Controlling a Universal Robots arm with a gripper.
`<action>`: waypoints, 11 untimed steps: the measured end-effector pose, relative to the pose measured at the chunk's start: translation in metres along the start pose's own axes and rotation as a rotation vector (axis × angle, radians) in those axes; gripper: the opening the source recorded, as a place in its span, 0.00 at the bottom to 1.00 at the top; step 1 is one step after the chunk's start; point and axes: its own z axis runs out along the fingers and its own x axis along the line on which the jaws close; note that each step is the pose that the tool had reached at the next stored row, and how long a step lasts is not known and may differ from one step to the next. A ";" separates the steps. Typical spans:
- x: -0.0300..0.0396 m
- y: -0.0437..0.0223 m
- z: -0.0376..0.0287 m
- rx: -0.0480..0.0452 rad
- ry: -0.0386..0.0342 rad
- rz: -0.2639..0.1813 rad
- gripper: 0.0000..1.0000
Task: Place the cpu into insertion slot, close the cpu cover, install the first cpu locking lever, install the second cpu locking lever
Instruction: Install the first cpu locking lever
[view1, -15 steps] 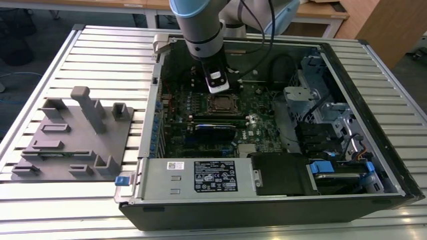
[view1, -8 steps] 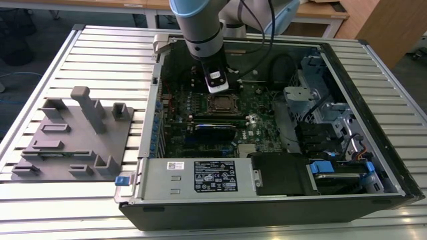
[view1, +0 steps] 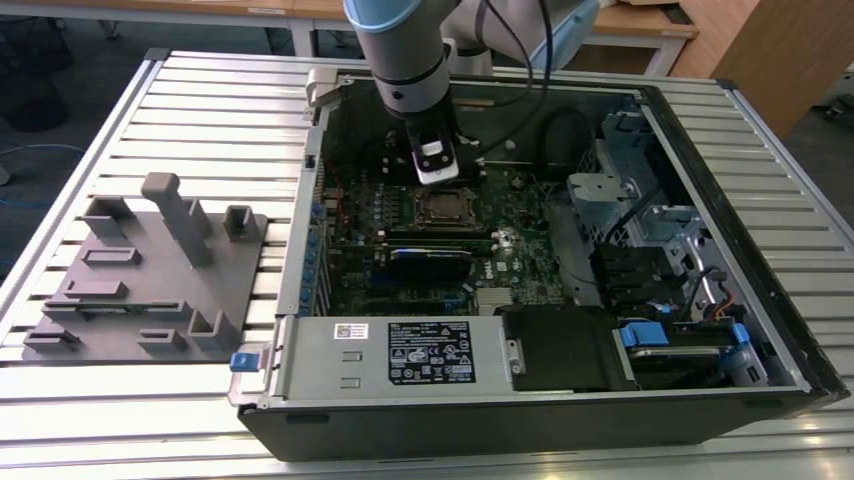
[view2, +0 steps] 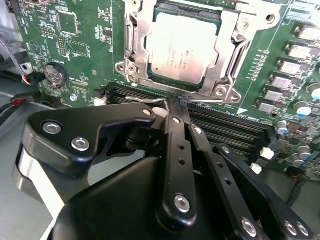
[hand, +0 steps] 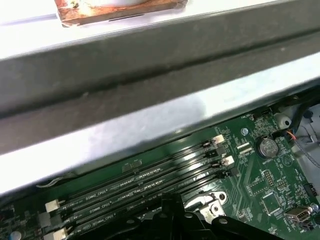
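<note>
In the second wrist view the cpu (view2: 182, 47), a pale silvery square chip, lies in the insertion slot (view2: 131, 35). The cpu cover (view2: 227, 55), a silvery frame, lies flat around it. A thin wire locking lever (view2: 142, 98) runs along the socket edge nearest the memory slots. My gripper (view2: 176, 102) is shut, its black fingertips meeting right at this wire; I cannot tell whether the wire is pinched between them. From the exterior view the gripper (view1: 441, 172) hangs just behind the socket (view1: 445, 207) inside the open computer case. The first wrist view shows the gripper tip (hand: 172, 202) beside a silvery socket corner (hand: 210, 205).
Long black memory slots (view2: 230, 127) lie between case wall and socket side. A grey power supply box (view1: 400, 355) sits at the case front. Drive bays and cables (view1: 654, 250) fill the exterior view's right. A grey fixture plate (view1: 147, 270) stands on the table. The case wall (hand: 150, 90) looms close.
</note>
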 end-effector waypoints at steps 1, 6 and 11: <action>-0.0004 0.0005 0.0002 0.0006 -0.0009 0.003 0.10; -0.0030 0.0026 0.0016 0.0041 -0.0060 0.021 0.10; -0.0039 0.0030 0.0019 0.0061 -0.0089 0.031 0.10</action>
